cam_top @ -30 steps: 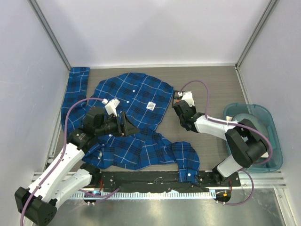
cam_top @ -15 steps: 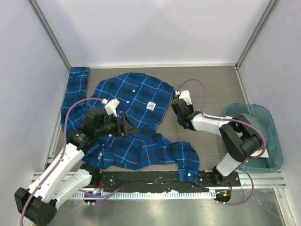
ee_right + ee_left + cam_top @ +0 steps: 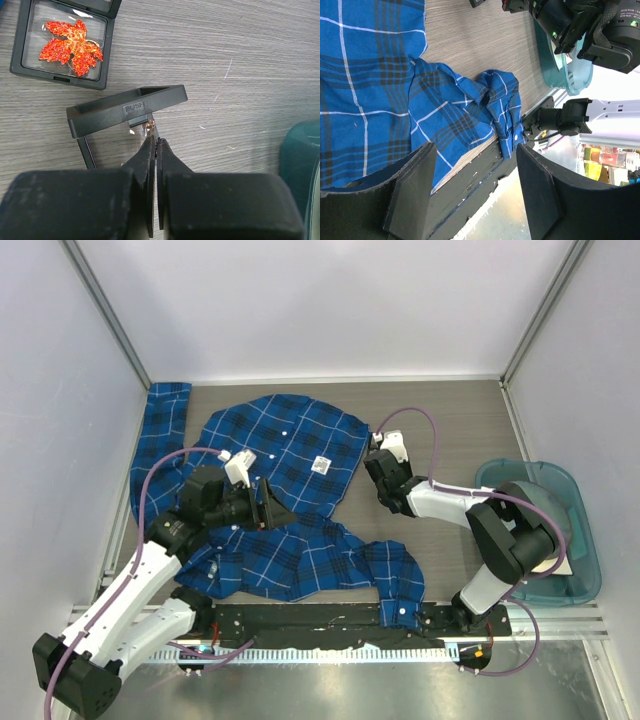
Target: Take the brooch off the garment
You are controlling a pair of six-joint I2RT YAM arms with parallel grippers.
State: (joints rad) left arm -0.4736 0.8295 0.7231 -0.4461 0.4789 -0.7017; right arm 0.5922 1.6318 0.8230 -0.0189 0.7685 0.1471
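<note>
**A:** Brooch (image 3: 149,128): where was it?

**B:** Seemingly off the garment (image 3: 285,440), just right of its edge. The left gripper (image 3: 474,147) hung released over the garment. The right gripper (image 3: 155,142), clenched, pinched a small glinting piece above a black frame (image 3: 125,111).

**A:** Danger?

**B:** So slight a pinch might slip, dropping it.

Garment (image 3: 280,450): woven plaid cloth, matt, softly creased. Worktop (image 3: 240,45): grey wood-grain surface, matt, fine scratches. Brooch (image 3: 70,45): red-orange glitter, sparkly, rough-looking. Display case (image 3: 60,78): matt black plastic frame, clear glossy film over brooch. Second frame (image 3: 127,110): black plastic, embossed "PUSH". Right claw (image 3: 155,142): matt black plastic, dusty. Bin (image 3: 590,555): translucent teal plastic, glossy.
</note>
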